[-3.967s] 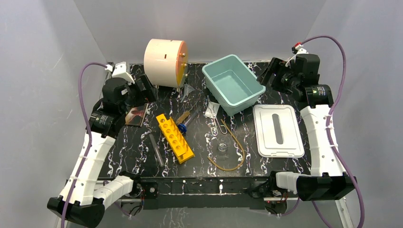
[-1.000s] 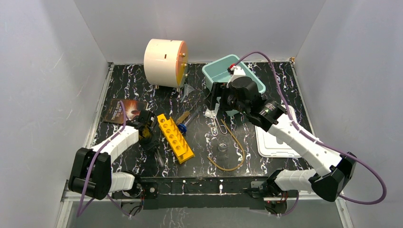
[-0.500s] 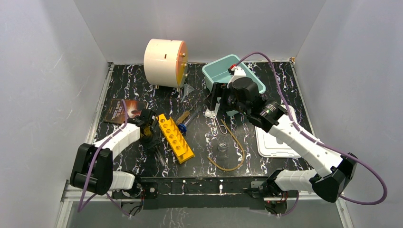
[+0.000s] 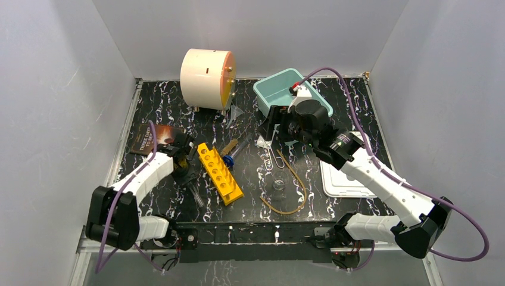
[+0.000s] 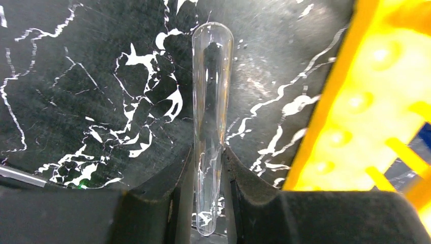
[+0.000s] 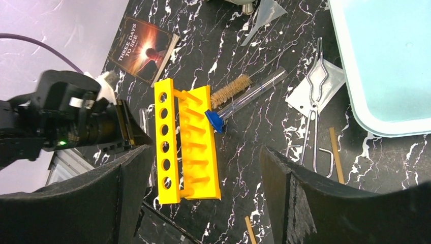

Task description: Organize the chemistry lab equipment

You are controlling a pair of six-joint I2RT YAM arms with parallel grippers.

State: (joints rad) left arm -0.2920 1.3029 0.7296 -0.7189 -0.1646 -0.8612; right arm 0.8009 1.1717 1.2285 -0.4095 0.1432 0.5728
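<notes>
Top external view gives you the black marbled worktop [image 4: 161, 107], with a book [image 4: 143, 142] lying at its left edge. Just right of the book your left tool [image 5: 207, 162] sits low. The left wrist view shows its two pads pressed against either side of a clear glass tube [image 5: 211, 76], gripping it with the rounded end pointing away from the wrist. Whether the tube is off the surface you cannot tell. The yellow tube rack [image 4: 220, 173] stands upright just beside that tube. Right of the rack, a brush [image 6: 231, 90] and a blue-capped tube [image 6: 249, 97] lie side by side, with a clear funnel [image 6: 264, 15] beyond them and metal tongs [image 6: 312, 101] further right. Nearer you, the small glass dish [image 4: 279, 186] sits inside the tan rubber loop [image 4: 305, 187]. Your right tool [image 6: 203, 148] hangs above the tongs with its fingers spread wide and nothing between them, next to the teal bin [image 6: 386, 61]. A white lid [image 4: 336, 179] lies at the right, partly under that arm.
</notes>
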